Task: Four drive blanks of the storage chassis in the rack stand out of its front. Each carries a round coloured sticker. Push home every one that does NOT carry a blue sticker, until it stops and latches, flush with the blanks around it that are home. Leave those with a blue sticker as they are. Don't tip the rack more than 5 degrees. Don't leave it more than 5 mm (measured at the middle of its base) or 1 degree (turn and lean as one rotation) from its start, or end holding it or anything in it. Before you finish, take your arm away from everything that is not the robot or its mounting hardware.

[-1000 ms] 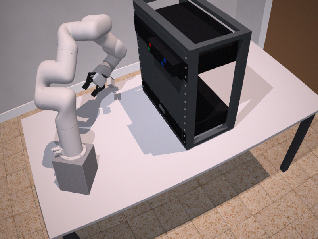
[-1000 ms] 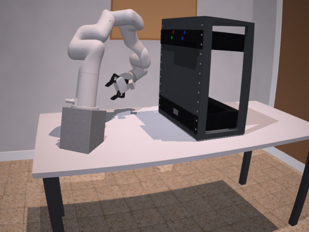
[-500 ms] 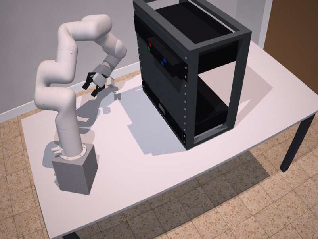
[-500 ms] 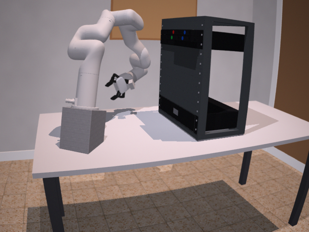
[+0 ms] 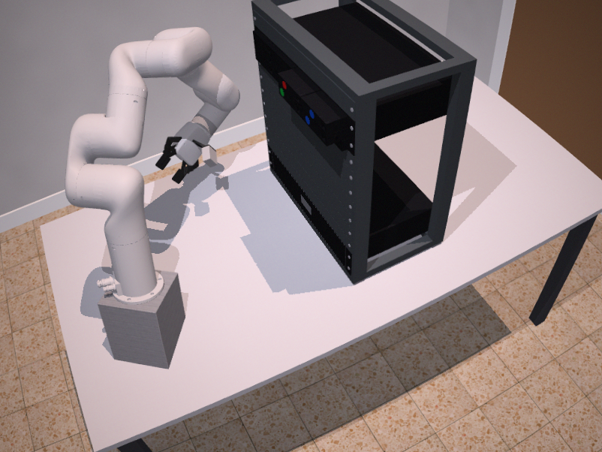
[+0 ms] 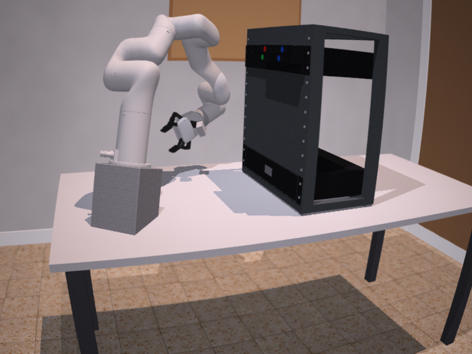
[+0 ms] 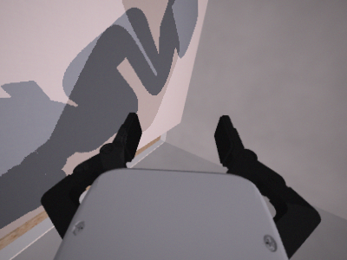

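A dark rack [image 5: 359, 140] stands on the white table; it also shows in the exterior view [image 6: 310, 114]. Near the top of its front, four drive blanks stand out. They carry a red sticker [image 5: 284, 84], a green sticker [image 5: 281, 91] and two blue stickers [image 5: 311, 113] [image 5: 307, 119]. In the exterior view the red sticker [image 6: 265, 48] is above the green sticker [image 6: 262, 57], with the blue stickers [image 6: 282, 49] [image 6: 278, 58] to their right. My gripper [image 5: 171, 164] [image 6: 172, 137] is open and empty, in the air left of the rack and well below the blanks, pointing away from it. The wrist view shows its fingers over the table's far edge.
The arm's grey base block [image 5: 142, 330] stands at the table's front left. A dark unit [image 6: 272, 173] fills the rack's bottom. The wall runs close behind the table.
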Controlling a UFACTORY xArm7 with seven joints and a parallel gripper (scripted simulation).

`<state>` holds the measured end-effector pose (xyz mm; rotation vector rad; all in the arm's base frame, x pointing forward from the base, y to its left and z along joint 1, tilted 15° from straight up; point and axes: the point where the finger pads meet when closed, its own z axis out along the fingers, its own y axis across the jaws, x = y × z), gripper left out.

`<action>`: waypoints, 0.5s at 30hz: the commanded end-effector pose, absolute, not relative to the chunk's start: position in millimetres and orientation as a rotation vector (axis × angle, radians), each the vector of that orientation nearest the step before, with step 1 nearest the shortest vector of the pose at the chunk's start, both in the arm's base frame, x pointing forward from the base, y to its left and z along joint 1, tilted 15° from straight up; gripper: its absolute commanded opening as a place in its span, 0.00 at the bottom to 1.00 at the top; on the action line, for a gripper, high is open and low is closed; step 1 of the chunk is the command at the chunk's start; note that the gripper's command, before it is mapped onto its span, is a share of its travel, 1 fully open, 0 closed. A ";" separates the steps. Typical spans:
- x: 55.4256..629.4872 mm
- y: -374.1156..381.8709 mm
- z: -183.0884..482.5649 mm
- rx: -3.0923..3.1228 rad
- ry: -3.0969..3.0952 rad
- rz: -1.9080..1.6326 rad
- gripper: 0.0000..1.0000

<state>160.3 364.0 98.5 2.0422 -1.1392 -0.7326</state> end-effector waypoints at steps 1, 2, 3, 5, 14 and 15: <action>161.0 364.7 99.8 2.046 -1.140 -0.733 1.00; 161.0 364.7 99.8 2.046 -1.140 -0.733 1.00; 161.0 364.7 99.8 2.046 -1.140 -0.733 1.00; 160.9 364.8 99.7 2.046 -1.140 -0.733 1.00; 159.3 365.4 99.3 2.046 -1.137 -0.734 1.00; 158.9 365.6 99.2 2.046 -1.136 -0.734 1.00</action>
